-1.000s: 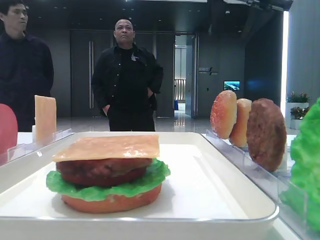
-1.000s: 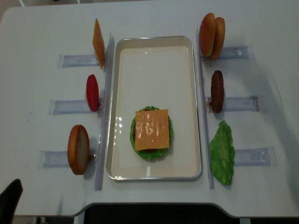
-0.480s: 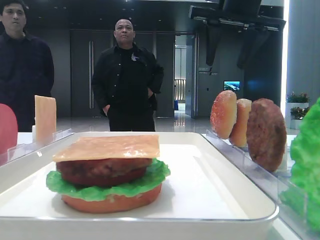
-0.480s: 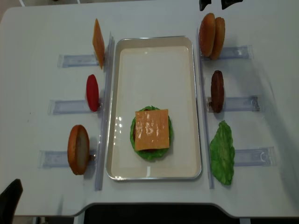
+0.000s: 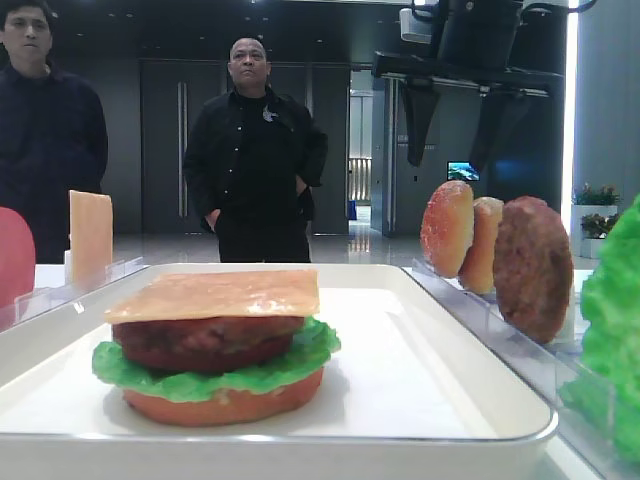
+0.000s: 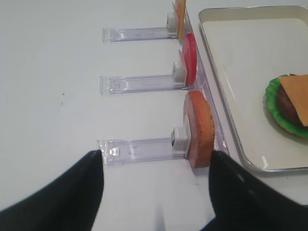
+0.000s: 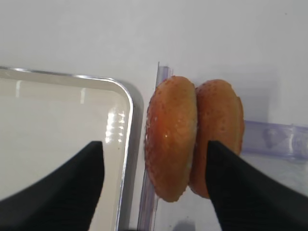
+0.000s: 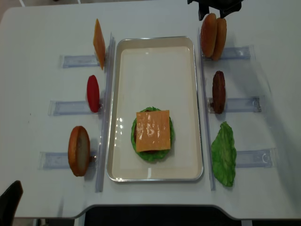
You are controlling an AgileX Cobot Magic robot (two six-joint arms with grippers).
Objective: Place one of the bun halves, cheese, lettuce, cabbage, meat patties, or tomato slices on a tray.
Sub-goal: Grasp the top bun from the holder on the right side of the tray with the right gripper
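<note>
Since the frame a second back, my right gripper (image 8: 214, 5) has come into view at the far edge of the desk (image 8: 42, 33), and it now hangs above the two buns standing on edge in the far right rack. Nothing on the desk has shifted. Its fingers (image 7: 240, 187) are spread apart and hold nothing; in the wrist view they straddle the seeded bun (image 7: 172, 137), which leans against the paler bun (image 7: 217, 134) just right of the tray (image 7: 122, 144).

The left fingers (image 6: 53, 192) are also parted and empty, high over the near left corner of the desk.

My count: one tray; on it one stack (image 8: 153, 136) of bottom bun, lettuce, patty and one cheese slice on top. Right racks: two buns, one patty (image 8: 218, 92), one lettuce leaf (image 8: 224, 154). Left racks: one cheese slice (image 8: 99, 43), one red tomato slice (image 8: 93, 93), one bun (image 8: 79, 150).
</note>
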